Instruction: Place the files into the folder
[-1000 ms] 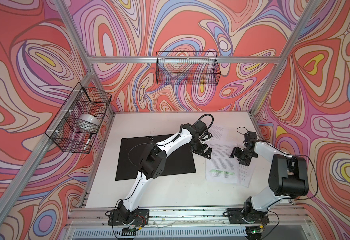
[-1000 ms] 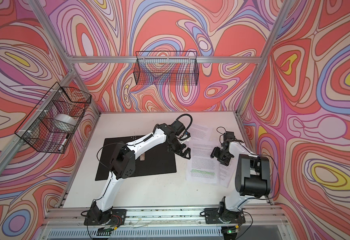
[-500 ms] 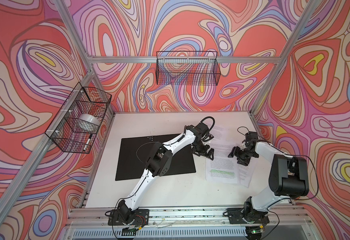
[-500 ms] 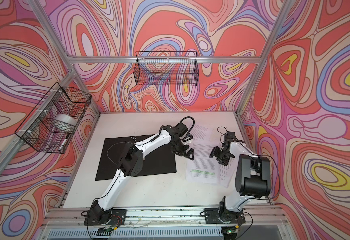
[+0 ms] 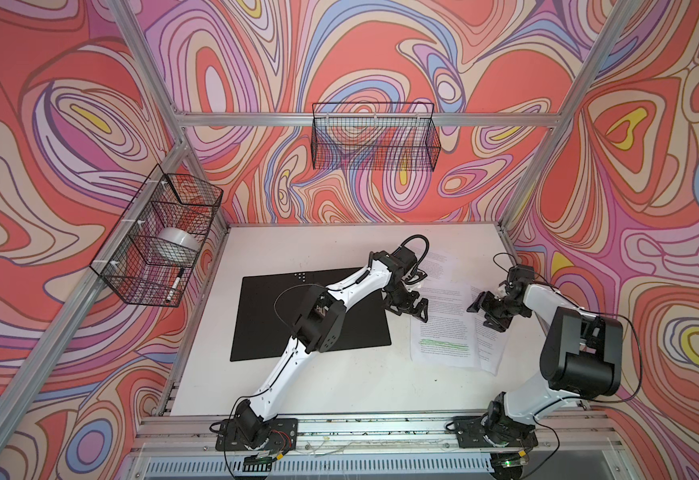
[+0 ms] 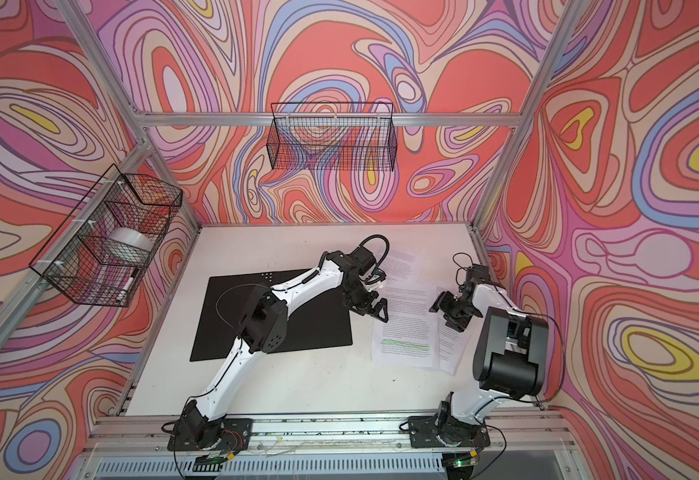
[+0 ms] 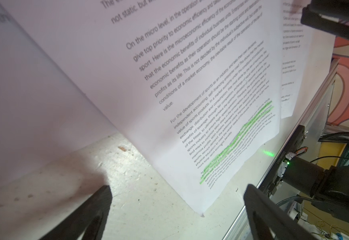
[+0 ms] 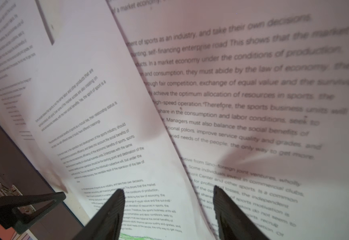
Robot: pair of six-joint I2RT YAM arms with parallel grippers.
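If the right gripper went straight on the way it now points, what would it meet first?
Most likely the files: the open right gripper points at the edge of one printed sheet overlapping another, though depth is unclear.

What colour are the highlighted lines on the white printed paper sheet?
Bright green. The highlighted lines show best in the left wrist view.

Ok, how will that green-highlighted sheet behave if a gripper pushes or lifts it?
The highlighted sheet looks thin and lies flat, so it would probably droop when lifted by one edge. Resting partly on another sheet, it may slide easily, perhaps dragging that one.
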